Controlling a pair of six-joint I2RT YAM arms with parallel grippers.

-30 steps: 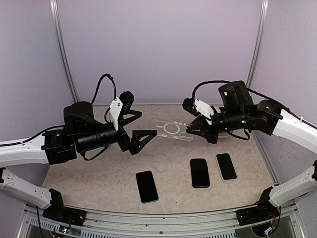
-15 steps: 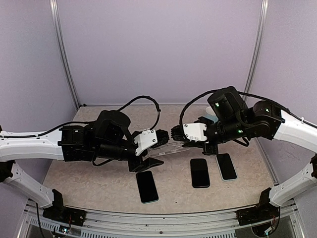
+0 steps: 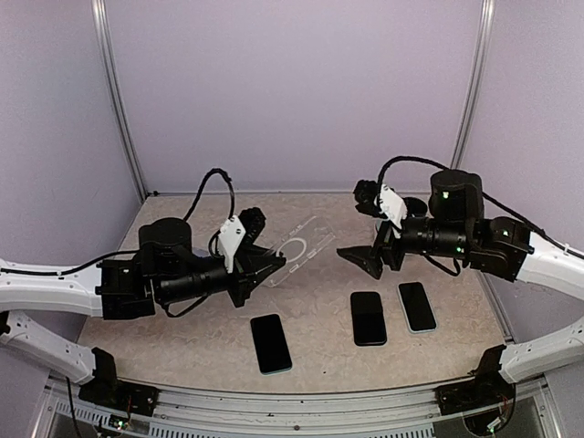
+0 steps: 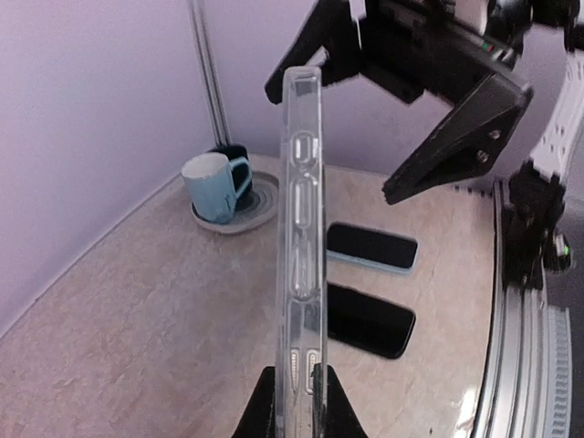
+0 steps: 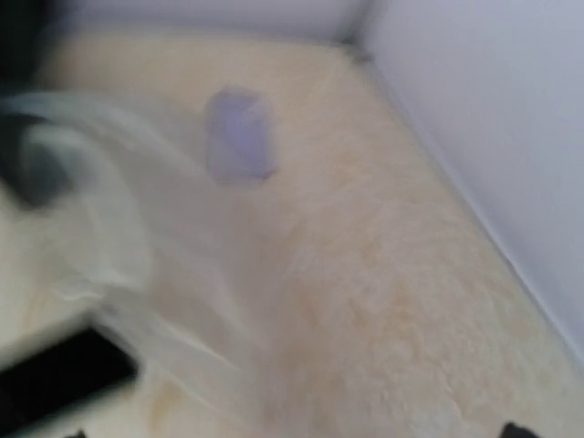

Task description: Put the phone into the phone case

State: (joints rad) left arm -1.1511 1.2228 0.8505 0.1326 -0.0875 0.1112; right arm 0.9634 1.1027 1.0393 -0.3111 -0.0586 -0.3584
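The clear phone case (image 3: 297, 245) hangs tilted above the table, and my left gripper (image 3: 262, 265) is shut on its lower end. In the left wrist view the phone case (image 4: 301, 210) stands edge-on between the black fingers (image 4: 263, 411). My right gripper (image 3: 367, 228) is open and empty, a short way right of the case. Three black phones lie flat on the table: one (image 3: 271, 343) near the front, one (image 3: 368, 318) in the middle, one (image 3: 417, 306) to the right. The right wrist view is badly blurred; a phone (image 5: 59, 374) shows at its lower left.
A light blue mug (image 4: 214, 185) sits on a round coaster near the back wall. Purple walls with metal posts (image 3: 114, 100) close in the table. The table's metal front rail (image 3: 292, 406) runs along the near edge.
My right gripper has opened and let go of the case. My left gripper has shut on the case.
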